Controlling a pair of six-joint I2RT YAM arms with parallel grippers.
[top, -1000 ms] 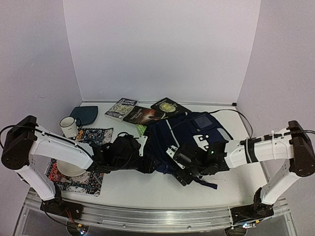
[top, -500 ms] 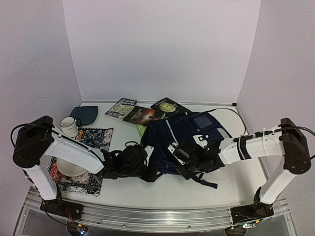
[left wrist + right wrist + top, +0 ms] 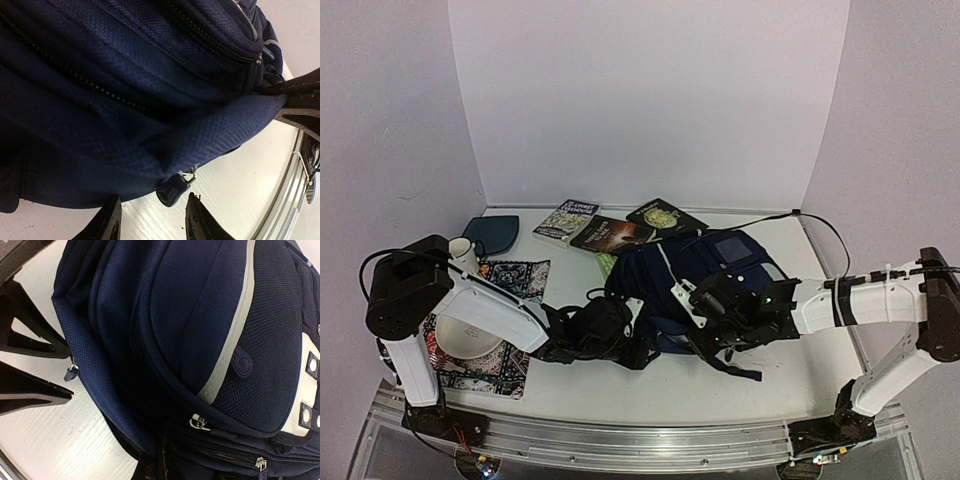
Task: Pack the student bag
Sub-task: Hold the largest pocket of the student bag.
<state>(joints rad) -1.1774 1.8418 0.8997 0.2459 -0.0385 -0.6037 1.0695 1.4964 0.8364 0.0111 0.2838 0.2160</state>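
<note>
Three books point(image 3: 610, 233) lie unpacked behind the seemingly zipped student bag point(image 3: 710, 262), so packing has hardly begun. The left end effector point(image 3: 154, 210) is released, straddling a zipper pull point(image 3: 172, 190); the right end effector point(image 3: 157, 467) is clenched.

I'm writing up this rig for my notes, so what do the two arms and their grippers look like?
Both the left arm and right arm have white links, bulky black joint housings and thin black cables. The right arm wears black bands. The left gripper has black, tapered fingers.
</note>
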